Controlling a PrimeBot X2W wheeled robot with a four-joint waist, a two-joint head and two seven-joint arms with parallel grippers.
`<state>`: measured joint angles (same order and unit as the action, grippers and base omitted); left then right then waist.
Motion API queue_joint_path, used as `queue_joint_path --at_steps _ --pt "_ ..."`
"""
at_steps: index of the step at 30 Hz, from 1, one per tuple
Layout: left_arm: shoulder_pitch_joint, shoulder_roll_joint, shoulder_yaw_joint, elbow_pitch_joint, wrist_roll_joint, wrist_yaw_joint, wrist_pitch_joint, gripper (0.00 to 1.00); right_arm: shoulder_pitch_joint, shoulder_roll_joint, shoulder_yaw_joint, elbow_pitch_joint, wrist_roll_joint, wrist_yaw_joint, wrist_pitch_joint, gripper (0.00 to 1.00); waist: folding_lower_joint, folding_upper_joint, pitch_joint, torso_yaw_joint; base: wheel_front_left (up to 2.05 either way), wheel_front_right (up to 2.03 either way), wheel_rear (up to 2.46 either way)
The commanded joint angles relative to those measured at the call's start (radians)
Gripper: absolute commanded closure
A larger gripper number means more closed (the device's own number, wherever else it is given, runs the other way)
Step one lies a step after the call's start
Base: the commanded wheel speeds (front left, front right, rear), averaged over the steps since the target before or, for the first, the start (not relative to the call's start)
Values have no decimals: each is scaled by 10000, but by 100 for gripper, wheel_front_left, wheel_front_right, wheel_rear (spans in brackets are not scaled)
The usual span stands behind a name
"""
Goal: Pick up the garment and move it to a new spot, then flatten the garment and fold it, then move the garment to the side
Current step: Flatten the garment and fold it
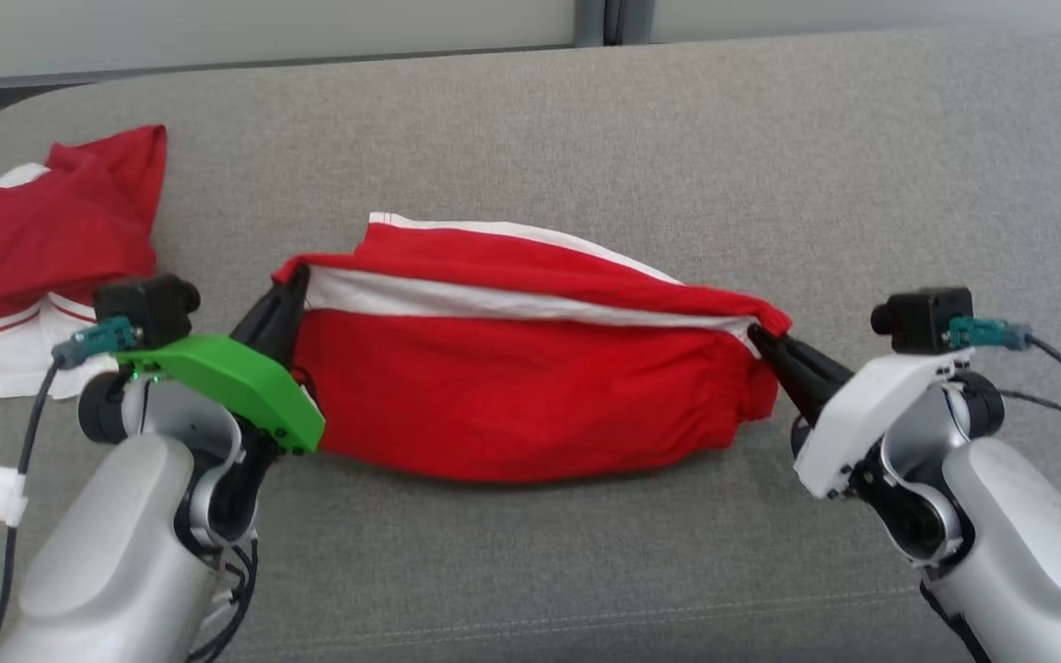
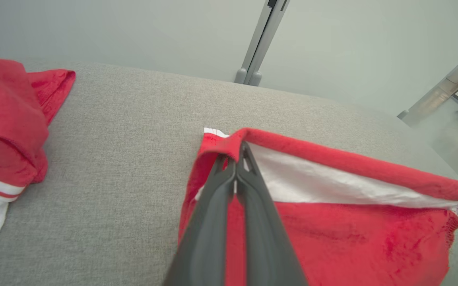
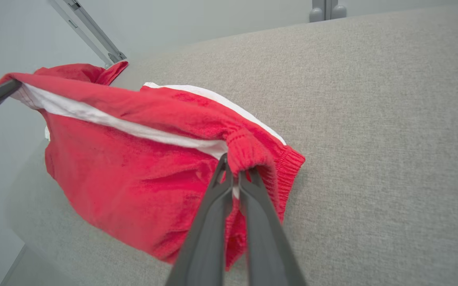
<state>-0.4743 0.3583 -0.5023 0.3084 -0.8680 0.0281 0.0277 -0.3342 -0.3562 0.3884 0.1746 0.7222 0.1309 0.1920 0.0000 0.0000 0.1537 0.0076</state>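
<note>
Left gripper [image 1: 296, 276] and right gripper [image 1: 761, 336]: fingers pinch the red shorts [image 1: 512, 396] at the leg hem and waistband, respectively. Hold tension, lower level onto the grey cushion [image 1: 770, 138], clear of the other red garment [image 1: 42, 230].

Both forearms [image 1: 98, 562] are silver-grey. The left wrist carries a green cover [image 1: 236, 382], the right a white cover [image 1: 862, 410]. Each bears a black camera [image 1: 145, 304] with teal connector [image 1: 93, 339] and black cable [image 1: 30, 433]. The fingers [image 1: 802, 366] are dark.
</note>
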Motion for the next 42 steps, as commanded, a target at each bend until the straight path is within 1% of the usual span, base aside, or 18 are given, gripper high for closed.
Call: queue_joint_path --at_steps 1,7,11,16,21,22,23,24,25,26,33,37,42 --pt "-591 -64 54 441 153 -99 -64 100 -524 210 -42 277 -154 -4 111 100 0 0 914 -549 0 0 0" --pt "-2315 -386 -17 2325 380 -392 -100 100 -2239 1006 20 1589 -338 -4 334 100 0 0 1918 -883 0 0 0" --pt "-3185 -649 -75 3456 485 -587 -237 100 -3018 1327 200 2365 -377 -2 297 100 0 0 2313 -966 0 0 0" --pt "-3887 -971 -192 4652 577 -720 -370 100 -3545 1518 532 3097 -227 -4 143 100 0 0 2476 -985 0 0 0" --pt "-4239 -1158 -297 5363 637 -819 -412 100 -3786 1542 826 3537 -88 -4 -12 100 0 0 2470 -964 0 0 0" --pt "-4309 -1190 -283 5521 618 -831 -472 100 -3834 1551 890 3620 -63 -4 -68 98 0 0 2457 -959 0 0 0" --pt "-4362 -1229 -270 5647 597 -828 -525 100 -3887 1563 950 3676 -14 -4 -158 72 0 0 2440 -951 0 0 0" --pt "-4415 -1272 -263 5771 595 -838 -602 84 -3921 1563 991 3740 31 -4 -220 54 0 0 2417 -941 0 0 0" --pt "-4460 -1312 -262 5887 599 -854 -663 59 -3942 1568 1045 3793 91 -4 -295 9 0 0 2394 -933 0 0 0" --pt "-4502 -1333 -293 5945 643 -905 -777 0 -3972 1553 1093 3836 143 -4 -360 0 0 0 2361 -921 0 0 0" --pt "-4519 -1434 -596 6352 785 -1239 -1175 0 -3870 1125 1476 3984 397 -4 -642 0 0 0 1903 -876 0 0 0" --pt "-3949 -1508 -662 6423 630 -1330 -1240 0 -3482 833 1346 4119 502 -4 -817 0 0 0 1531 -825 0 0 0" --pt "-3021 -1441 -349 6322 210 -1178 -1607 0 -2724 459 974 3964 722 -4 -1191 0 0 0 1101 -702 0 0 0"
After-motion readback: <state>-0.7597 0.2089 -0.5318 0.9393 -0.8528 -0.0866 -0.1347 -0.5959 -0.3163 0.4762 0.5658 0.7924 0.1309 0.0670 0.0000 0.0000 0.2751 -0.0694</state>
